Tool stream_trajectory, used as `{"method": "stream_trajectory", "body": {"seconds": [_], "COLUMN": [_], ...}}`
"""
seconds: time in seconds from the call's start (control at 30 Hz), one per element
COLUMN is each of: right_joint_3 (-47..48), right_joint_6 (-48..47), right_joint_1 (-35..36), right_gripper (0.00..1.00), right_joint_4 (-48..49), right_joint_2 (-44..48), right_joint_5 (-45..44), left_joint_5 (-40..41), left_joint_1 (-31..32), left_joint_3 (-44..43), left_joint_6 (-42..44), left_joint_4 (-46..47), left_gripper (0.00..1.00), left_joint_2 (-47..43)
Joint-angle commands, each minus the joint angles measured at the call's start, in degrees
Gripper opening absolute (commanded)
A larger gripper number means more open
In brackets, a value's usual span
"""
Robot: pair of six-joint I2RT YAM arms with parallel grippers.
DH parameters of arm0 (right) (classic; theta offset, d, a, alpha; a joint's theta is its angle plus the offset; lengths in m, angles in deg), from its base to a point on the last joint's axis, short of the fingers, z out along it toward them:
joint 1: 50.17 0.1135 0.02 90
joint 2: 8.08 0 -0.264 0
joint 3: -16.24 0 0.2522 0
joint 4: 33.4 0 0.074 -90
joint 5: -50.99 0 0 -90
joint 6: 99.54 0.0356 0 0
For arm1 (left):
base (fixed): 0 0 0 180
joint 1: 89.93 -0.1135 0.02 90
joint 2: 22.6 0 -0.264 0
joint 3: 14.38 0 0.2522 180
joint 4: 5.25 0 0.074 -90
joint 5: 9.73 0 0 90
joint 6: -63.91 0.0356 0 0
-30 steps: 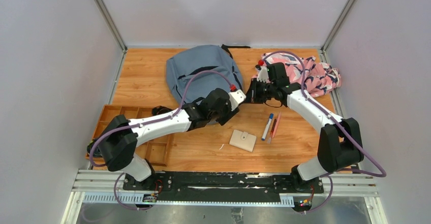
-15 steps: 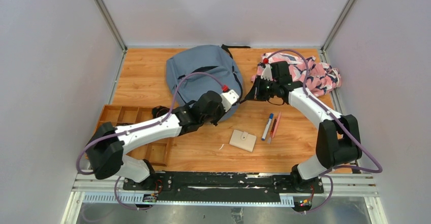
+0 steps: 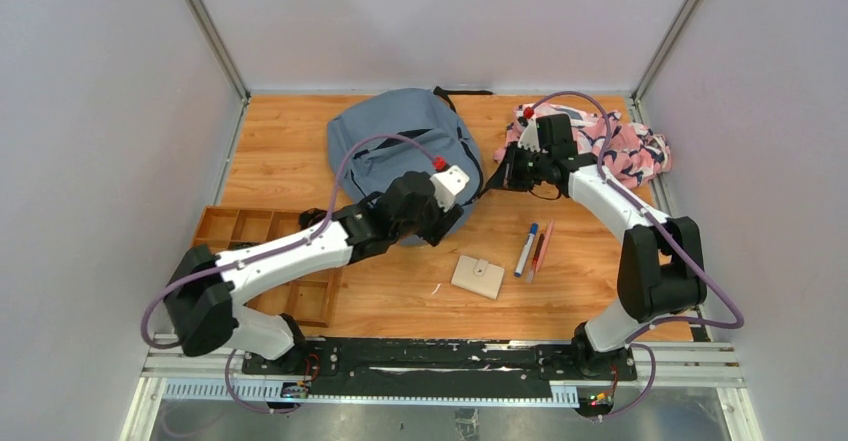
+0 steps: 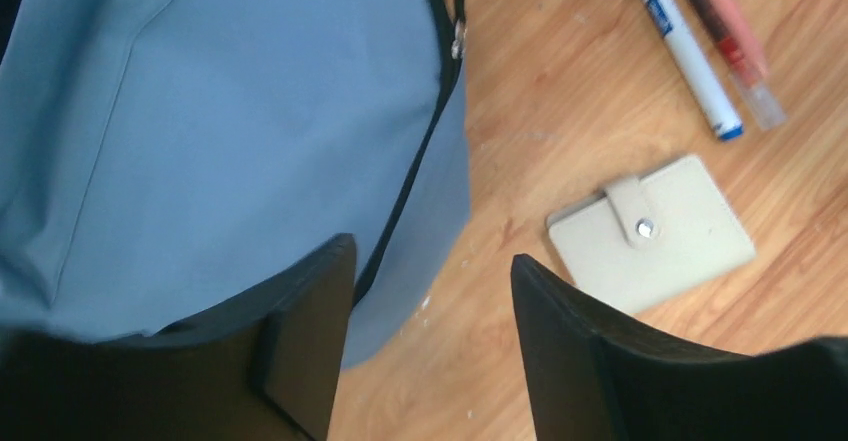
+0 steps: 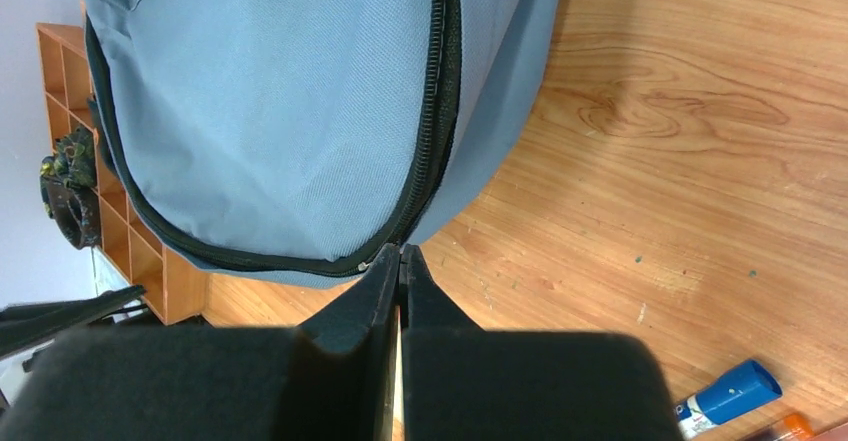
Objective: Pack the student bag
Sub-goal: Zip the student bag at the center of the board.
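The student bag is a grey-blue backpack lying flat at the back of the table. Its dark zipper runs along the right edge. My right gripper is shut, its tips pinched on the zipper at the bag's lower right edge, and it shows beside the bag from above. My left gripper hangs open above the bag's near right corner. One finger is over the fabric, the other over bare wood, with nothing between them.
A beige snap wallet lies near the middle, with a blue-capped marker and a red pen to its right. A pink patterned cloth sits at the back right. A wooden compartment tray stands at the left.
My left gripper has risen and opened wider over the bag's corner. My right gripper has drawn slightly back and right along the bag's edge, staying shut.
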Motion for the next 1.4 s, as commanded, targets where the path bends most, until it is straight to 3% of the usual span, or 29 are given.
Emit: {"method": "stream_trajectory", "body": {"seconds": [0.0,0.07,0.17,0.37,0.4,0.43,0.5,0.53,0.7,0.93,1.13,1.37], "right_joint_3": [1.92,1.71,1.26,0.74,0.62,0.51,0.43,0.48,1.56,3.68,9.69,19.14], "right_joint_6": [-0.47,-0.52,-0.81,-0.77,-0.84,-1.02,-1.67,-1.91,-0.97,1.12,5.88,9.28], "right_joint_1": [-0.77,-0.77,-0.77,-1.18,-1.35,-1.55,-1.92,-2.18,-3.82,-4.97,-5.52,-5.57], "right_gripper": [0.0,0.0,0.0,0.0,0.0,0.0,0.0,0.0,0.0,0.0,0.0,0.0], "right_joint_4": [0.39,0.21,0.3,0.55,0.51,0.53,0.31,0.31,0.33,3.34,10.24,12.47], "right_joint_2": [-0.44,-0.61,-0.58,-0.35,-0.21,-0.06,0.27,0.41,-0.92,-2.92,-9.47,-19.19], "right_joint_5": [2.06,2.25,1.97,1.82,1.81,2.02,1.78,1.42,-0.16,-1.82,-0.2,-0.99], "left_joint_5": [-1.28,-0.18,1.1,0.78,0.13,-0.1,0.84,1.24,0.0,-6.88,-13.66,-13.22], "left_joint_1": [0.33,0.36,0.36,0.28,0.28,0.28,0.27,0.27,0.25,0.23,0.28,0.28], "left_joint_3": [-8.91,-9.61,-11.31,-13.86,-14.24,-14.64,-15.47,-16.0,-15.95,-6.44,1.69,8.35], "left_joint_6": [0.35,0.3,1.41,0.26,0.18,0.12,-0.09,-0.1,-0.04,-3.79,-6.47,-8.17], "left_joint_4": [-2.68,-1.36,-0.22,-0.7,-1.18,-1.8,-3.19,-4.65,-9.42,-8.25,-6.91,-5.7], "left_gripper": [0.71,0.78,0.78,0.66,0.61,0.48,0.11,0.0,0.0,0.0,0.0,0.0], "left_joint_2": [8.29,10.62,14.65,20.87,21.37,21.6,21.74,21.85,19.76,9.48,0.96,-6.25]}}
